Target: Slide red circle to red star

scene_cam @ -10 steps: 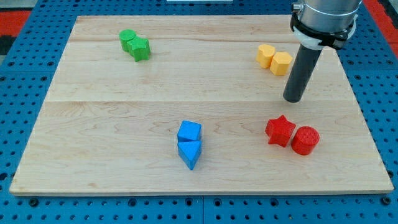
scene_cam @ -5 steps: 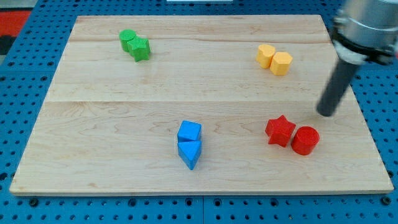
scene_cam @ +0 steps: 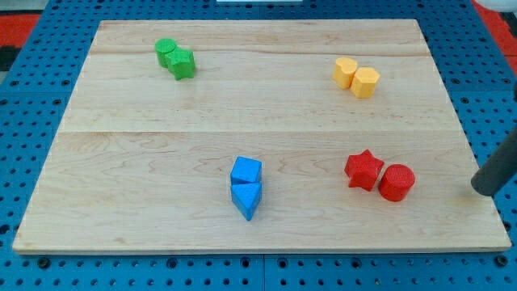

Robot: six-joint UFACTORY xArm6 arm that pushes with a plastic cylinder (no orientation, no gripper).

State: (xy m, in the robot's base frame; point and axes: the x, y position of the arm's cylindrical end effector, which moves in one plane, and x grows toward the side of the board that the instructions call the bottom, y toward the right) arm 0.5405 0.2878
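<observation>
Item one: red circle [scene_cam: 397,182], a short squat cylinder, lying near the board's right edge, somewhat above its bottom right corner. Judged light, rigid, not fragile; likely to slide readily on the smooth wood, and being round, liable to roll off a push that strikes off-centre. No grasp applies; contact point judged best on its right-hand side wall, dead centre, so force runs leftward toward the star

Item two: red star [scene_cam: 363,170], immediately left of the red circle, slightly nearer the top edge; the two look touching or very nearly so, the gap too fine to settle. Task judged all but complete, a short nudge at most remaining

Item three: my tip [scene_cam: 485,191], the lower end of a dark rod entering from the right edge, leaning, its end at the board's right margin, level with the red circle and clearly apart from it on its right. No jaws or fingers exist on this rig, so neither spread nor pinched: a bare rod, touching no block

Item four: board [scene_cam: 266,105], pale wood, on a blue perforated bench

Other stock, all well apart from my tip: yellow pair [scene_cam: 356,77] toward top right corner; green pair [scene_cam: 175,58] toward top left corner; blue pair [scene_cam: 246,187] near bottom edge, centre
</observation>
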